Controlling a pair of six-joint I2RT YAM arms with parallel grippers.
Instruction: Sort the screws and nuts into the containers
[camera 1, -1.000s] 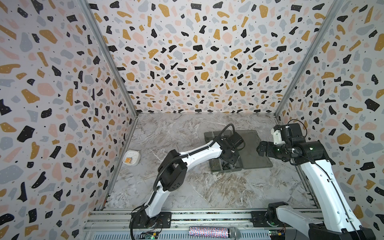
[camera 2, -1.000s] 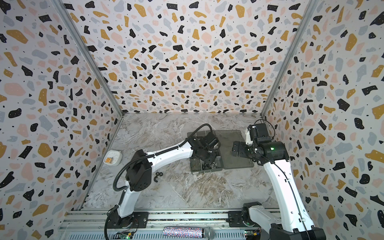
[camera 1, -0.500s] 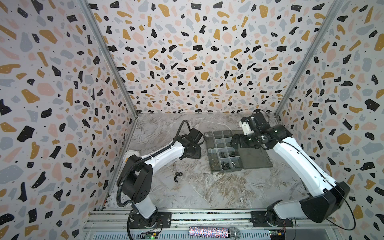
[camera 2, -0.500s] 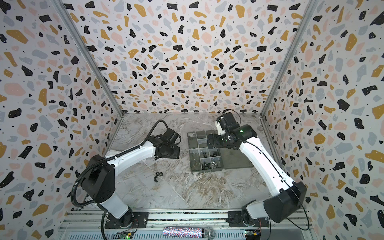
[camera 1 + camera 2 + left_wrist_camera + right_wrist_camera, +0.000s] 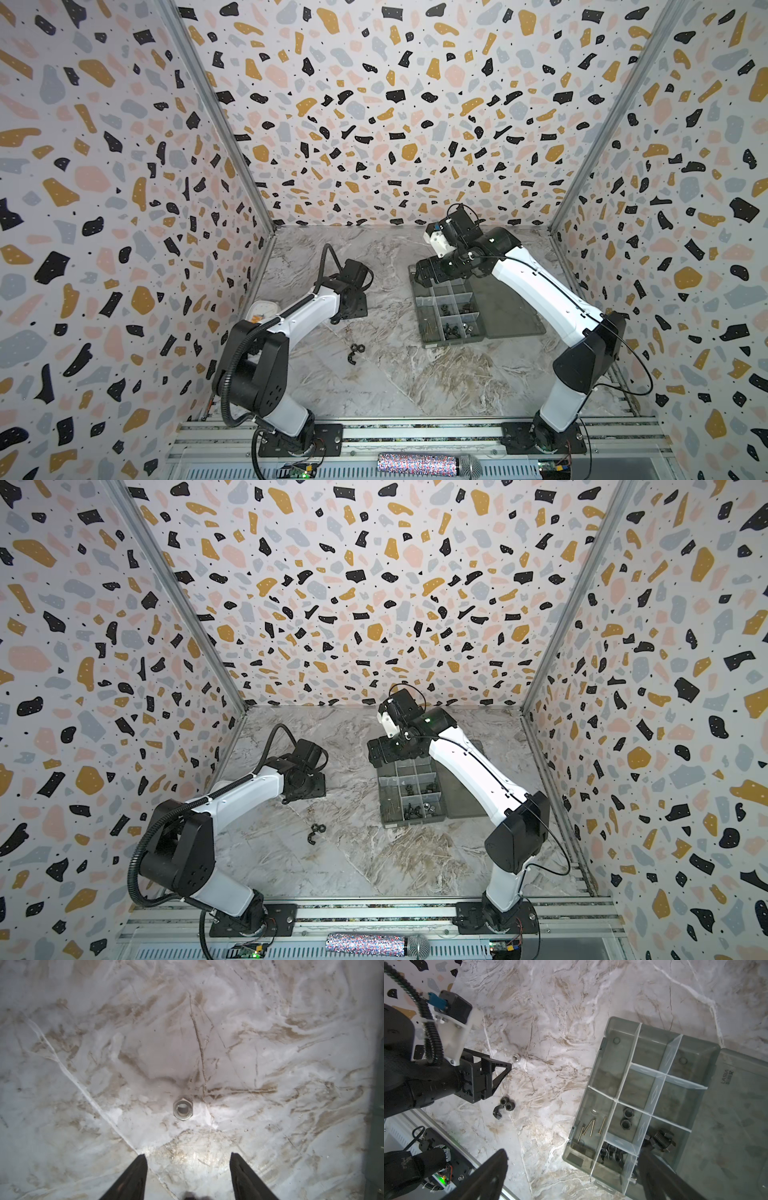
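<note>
The smoky-grey organiser [image 5: 420,309] [image 5: 384,789] [image 5: 593,1076] lies right of centre, its containers holding brass screws [image 5: 590,1128], black nuts [image 5: 626,1118], a black bolt [image 5: 660,1140] and winged nuts [image 5: 610,1152]. A silver nut [image 5: 183,1110] [image 5: 515,1057] lies on the marble just ahead of my left gripper [image 5: 187,1156] [image 5: 351,309] [image 5: 506,1068], which is open and empty. Two black nuts [image 5: 358,347] [image 5: 319,827] [image 5: 507,1104] and a winged piece [image 5: 497,1113] lie loose nearer the front. My right gripper [image 5: 573,1160] [image 5: 428,272] [image 5: 380,752] hangs open over the box's far end.
The organiser's lid [image 5: 513,309] [image 5: 726,1126] lies flat open to the right. A white dish [image 5: 262,309] sits by the left wall, partly behind the left arm. Patterned walls close in three sides; a metal rail [image 5: 415,432] runs along the front.
My left gripper has left the organiser and moved left to the bare marble. The right arm has swung in from the right wall to above the box's far end.
</note>
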